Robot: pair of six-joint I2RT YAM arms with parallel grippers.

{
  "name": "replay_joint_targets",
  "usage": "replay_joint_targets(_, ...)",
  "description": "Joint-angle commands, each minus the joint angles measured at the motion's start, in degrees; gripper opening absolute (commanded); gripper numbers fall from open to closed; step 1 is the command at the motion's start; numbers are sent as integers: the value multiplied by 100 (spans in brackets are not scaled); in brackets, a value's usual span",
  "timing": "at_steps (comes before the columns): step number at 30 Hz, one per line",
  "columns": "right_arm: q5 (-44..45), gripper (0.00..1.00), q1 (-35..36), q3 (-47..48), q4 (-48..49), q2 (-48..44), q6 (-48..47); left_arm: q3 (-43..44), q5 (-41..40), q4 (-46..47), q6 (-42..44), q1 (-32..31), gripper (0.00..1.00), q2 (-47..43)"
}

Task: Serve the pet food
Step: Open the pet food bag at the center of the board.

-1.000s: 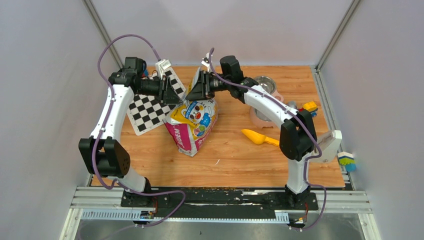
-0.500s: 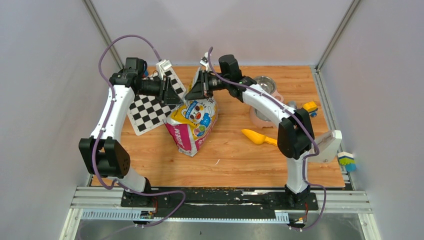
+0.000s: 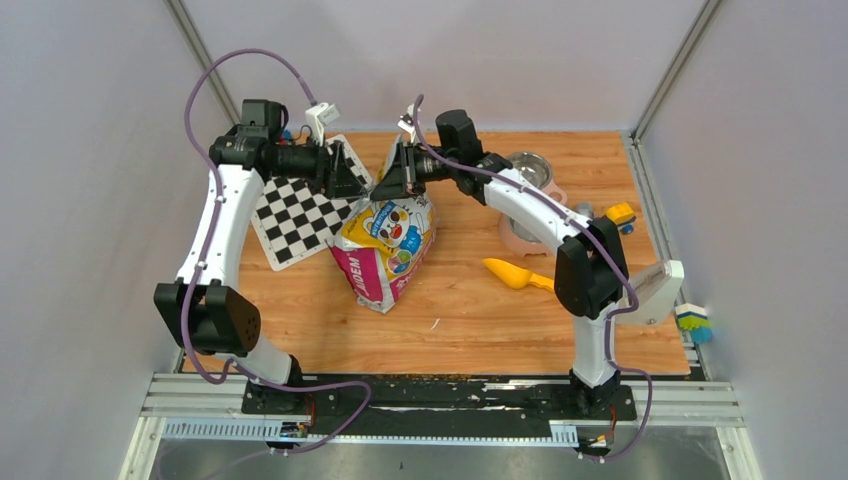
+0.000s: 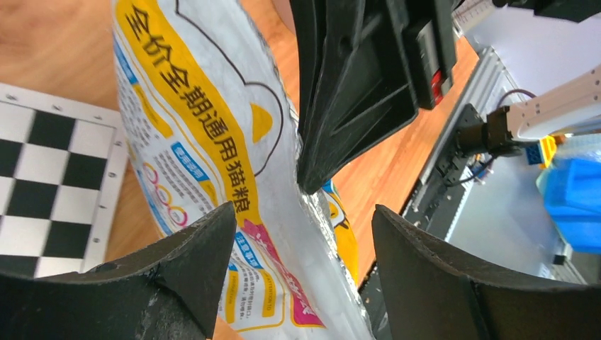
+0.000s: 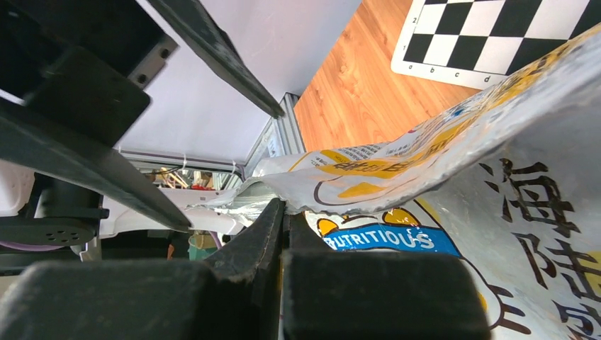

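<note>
The left jaws, narrower a second ago at the bag's (image 3: 385, 245) top, now stand wide and have drawn slightly back, gripping nothing. The right jaws have closed tight, pinching the bag's upper edge. The bag stays propped on the counter (image 3: 470, 320). I cannot tell where the pet food is.
</note>
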Motion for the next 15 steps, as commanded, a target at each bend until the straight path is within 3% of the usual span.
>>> replay_joint_targets(1,298,0,28,159,-148,-186,-363,503,-274,-18,-114,-24,78,132)
replay_joint_targets(12,396,0,28,176,-248,-260,-466,494,-453,-318,166,-359,71,249)
replay_joint_targets(15,422,0,28,167,-266,-288,-488,507,-615,-328,182,-410,64,195)
